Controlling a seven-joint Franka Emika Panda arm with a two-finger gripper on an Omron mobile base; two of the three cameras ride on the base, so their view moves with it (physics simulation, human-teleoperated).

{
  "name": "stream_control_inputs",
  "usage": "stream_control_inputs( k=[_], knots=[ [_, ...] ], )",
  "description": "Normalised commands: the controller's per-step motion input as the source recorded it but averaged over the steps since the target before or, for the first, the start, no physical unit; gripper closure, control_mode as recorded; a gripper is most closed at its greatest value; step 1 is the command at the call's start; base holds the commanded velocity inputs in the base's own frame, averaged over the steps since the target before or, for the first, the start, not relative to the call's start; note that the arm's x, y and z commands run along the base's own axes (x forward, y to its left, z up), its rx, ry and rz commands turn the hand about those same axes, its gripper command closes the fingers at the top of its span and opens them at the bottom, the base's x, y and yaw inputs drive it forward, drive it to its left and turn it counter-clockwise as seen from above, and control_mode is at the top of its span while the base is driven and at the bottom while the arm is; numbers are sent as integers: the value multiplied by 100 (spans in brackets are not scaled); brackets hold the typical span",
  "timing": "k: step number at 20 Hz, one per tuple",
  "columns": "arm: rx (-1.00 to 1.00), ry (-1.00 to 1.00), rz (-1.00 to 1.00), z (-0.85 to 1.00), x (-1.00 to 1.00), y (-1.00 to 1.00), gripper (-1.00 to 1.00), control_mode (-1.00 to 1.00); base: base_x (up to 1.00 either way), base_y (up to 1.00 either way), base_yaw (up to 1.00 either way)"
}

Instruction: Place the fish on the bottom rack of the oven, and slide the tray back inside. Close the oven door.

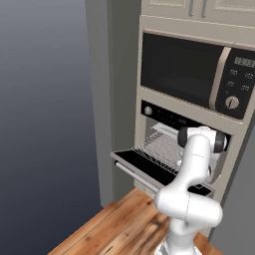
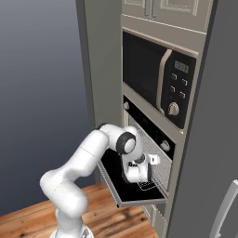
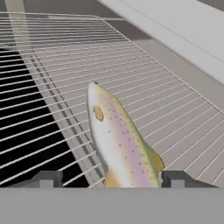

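Fish (image 3: 118,144) on bottom rack (image 3: 175,113) between claw (image 3: 111,179) fingertips

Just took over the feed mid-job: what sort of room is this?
Very likely a home kitchen: a built-in cream-framed wall oven with its black door folded down, a black microwave with a round dial above it, and cream cabinets overhead.
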Motion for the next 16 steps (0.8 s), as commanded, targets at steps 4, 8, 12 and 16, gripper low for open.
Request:
stream_control_inputs(
  k=[4, 8, 12, 16],
  knots=[
    [0, 2, 0, 77, 0, 16, -100, -100, 0, 0, 0],
    [-2, 11, 0, 63, -14, 27, -100, -100, 0, 0, 0],
    [-10, 23, 3, 17, -53, 65, -100, -100, 0, 0, 0],
    [-11, 10, 5, 41, -45, 59, -100, -100, 0, 0, 0]
  ],
)
